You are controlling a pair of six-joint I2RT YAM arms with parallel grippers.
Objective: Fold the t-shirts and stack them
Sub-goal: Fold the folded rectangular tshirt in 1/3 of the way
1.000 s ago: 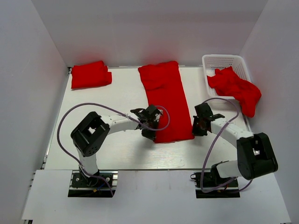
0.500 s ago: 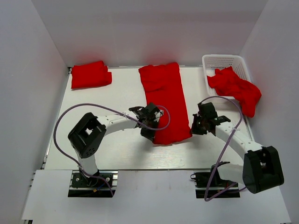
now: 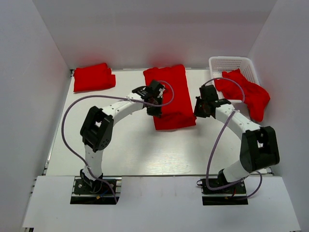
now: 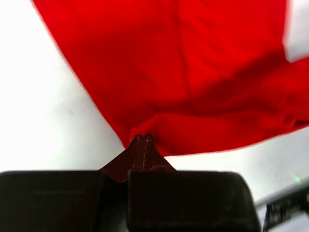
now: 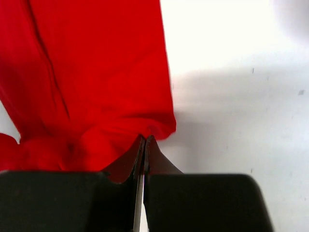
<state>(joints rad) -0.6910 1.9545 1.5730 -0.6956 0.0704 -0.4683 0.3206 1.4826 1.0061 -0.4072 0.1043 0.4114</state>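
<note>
In 1 second the left gripper and right gripper, jaws each clamped on a near hem corner, have started to sweep the flat red cotton t-shirt at the centre of the white table back over itself, so this halving fold has only just begun.

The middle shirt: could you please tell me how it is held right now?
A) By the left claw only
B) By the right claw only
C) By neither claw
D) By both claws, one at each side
D: in the wrist views the left claw and the right claw are each shut on a bunched edge of the shirt.
</note>
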